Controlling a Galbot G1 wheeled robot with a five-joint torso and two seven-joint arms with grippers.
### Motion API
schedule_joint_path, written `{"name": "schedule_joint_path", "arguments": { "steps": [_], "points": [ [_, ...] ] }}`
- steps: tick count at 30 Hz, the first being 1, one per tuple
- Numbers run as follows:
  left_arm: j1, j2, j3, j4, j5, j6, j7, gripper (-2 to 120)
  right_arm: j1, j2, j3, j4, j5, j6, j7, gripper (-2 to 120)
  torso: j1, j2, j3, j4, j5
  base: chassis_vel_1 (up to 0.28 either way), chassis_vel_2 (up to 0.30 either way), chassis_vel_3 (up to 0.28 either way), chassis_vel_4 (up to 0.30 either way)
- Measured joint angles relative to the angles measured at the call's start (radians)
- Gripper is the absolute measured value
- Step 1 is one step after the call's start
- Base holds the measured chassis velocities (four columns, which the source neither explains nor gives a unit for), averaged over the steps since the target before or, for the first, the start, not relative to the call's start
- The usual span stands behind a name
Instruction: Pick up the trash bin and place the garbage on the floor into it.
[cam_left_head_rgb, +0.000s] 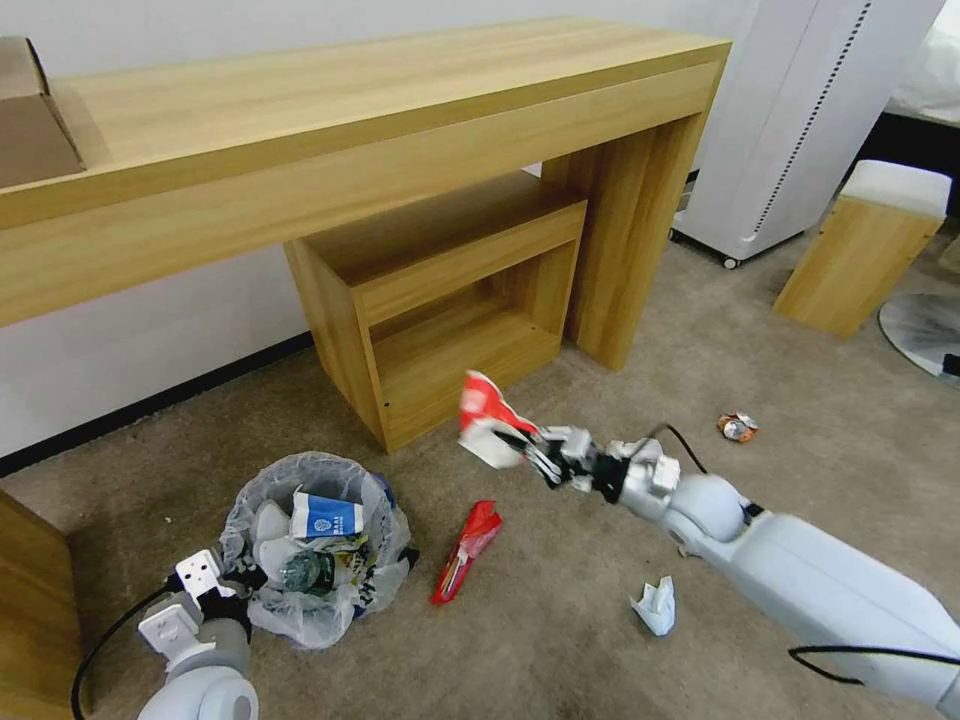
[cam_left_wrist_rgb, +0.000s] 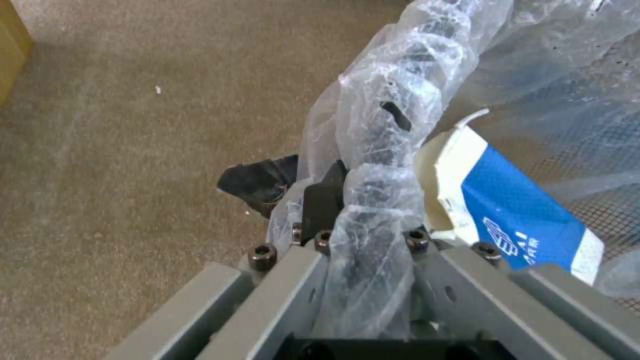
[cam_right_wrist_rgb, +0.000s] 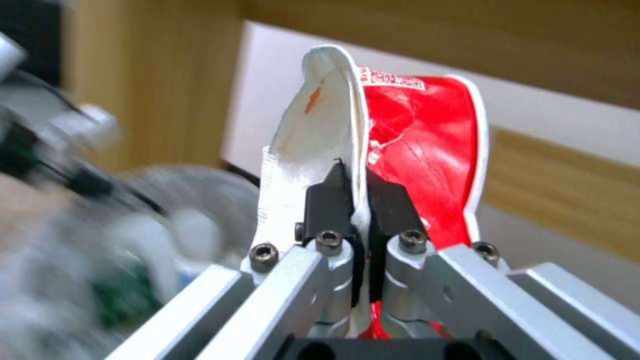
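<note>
Landmark: the trash bin (cam_left_head_rgb: 318, 545), on the beige floor (cam_left_head_rgb: 560, 640) in front of the low wooden shelf unit (cam_left_head_rgb: 440, 300).

Right gripper (cam_left_head_rgb: 528, 450) is raised above the floor, well apart from the bin on its shelf-unit side. Jaws are pressed together on a red-and-white wrapper (cam_left_head_rgb: 487, 418); the right wrist view shows both black pads (cam_right_wrist_rgb: 330, 200) pinching its folded edge, the wrapper (cam_right_wrist_rgb: 400, 150) standing up beyond the fingertips, long axis roughly in line with the gripper (cam_right_wrist_rgb: 357, 192). From this gripper the bin's open mouth lies lower and toward the robot's left. Judgement: the carry needs a sweep left and down until the wrapper hangs over the mouth.

Left gripper (cam_left_head_rgb: 228, 580) is at the bin's near rim. Left wrist view: jaws closed on the bag-wrapped rim (cam_left_wrist_rgb: 380, 165), gripper (cam_left_wrist_rgb: 353, 200) astride it, with a blue-white carton (cam_left_wrist_rgb: 513, 210) just inside.

Bin already holds the carton (cam_left_head_rgb: 325, 517), tissues and a bottle.

Still on the floor: a red wrapper (cam_left_head_rgb: 465, 550) just beside the bin, a crumpled tissue (cam_left_head_rgb: 655, 605) farther out, and a crushed can (cam_left_head_rgb: 737, 427) farthest from it.
</note>
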Motion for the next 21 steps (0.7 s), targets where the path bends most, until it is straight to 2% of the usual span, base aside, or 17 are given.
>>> {"name": "schedule_joint_path", "arguments": {
  "steps": [2,4,5,6,8,10,14,18,21],
  "points": [
    [0.0,-0.002,0.001,-0.008,0.001,0.004,0.0,0,0.067,0.001,-0.108,0.067,0.027,-0.037,0.03,0,0.0,0.0,0.0,-0.0001,0.0,0.0,0.0,0.0,0.0],
    [0.001,-0.003,0.001,-0.01,0.001,0.005,0.0,0,0.087,0.002,-0.141,0.08,0.032,-0.049,0.041,0,0.0,0.0,0.0,-0.0001,0.0001,0.0,0.0,0.0,0.0],
    [0.001,-0.003,0.001,-0.013,0.001,0.006,0.0,0,0.111,0.006,-0.175,0.09,0.039,-0.061,0.054,0,0.0,0.0,0.0,-0.0002,0.0,0.0,0.0,0.0,0.0],
    [0.001,-0.005,0.001,-0.018,0.002,0.007,-0.001,0,0.173,0.018,-0.258,0.1,0.048,-0.081,0.083,0,0.0,0.0,0.0,-0.0002,0.0,0.0,0.0,0.0,0.0],
    [0.001,-0.006,0.001,-0.02,0.002,0.007,-0.001,0,0.193,0.024,-0.284,0.1,0.05,-0.088,0.096,0,0.0,0.0,0.0,-0.0001,0.0,0.0,0.0,0.0,0.0],
    [0.003,-0.013,0.004,-0.026,0.004,0.007,-0.001,0,0.269,0.056,-0.383,0.083,0.057,-0.106,0.14,0,0.0,0.0,0.0,0.0,0.0,0.0,0.0,0.0,0.0],
    [0.005,-0.016,0.006,-0.028,0.008,0.007,-0.001,0,0.301,0.077,-0.426,0.064,0.061,-0.115,0.156,0,0.0,0.0,0.0,-0.0001,-0.0001,0.0,0.0,0.0,0.0],
    [0.009,-0.022,0.006,-0.039,0.011,0.007,0.001,0,0.373,0.153,-0.539,-0.006,0.09,-0.132,0.191,0,0.0,0.0,0.0,-0.0001,0.0001,0.0,0.0,0.0,0.0],
    [0.011,-0.023,0.003,-0.045,0.011,0.007,0.002,0,0.396,0.191,-0.578,-0.038,0.107,-0.141,0.202,0,0.0,0.0,0.0,-0.0001,0.0,0.0,0.0,0.0,0.0]
  ]
}}
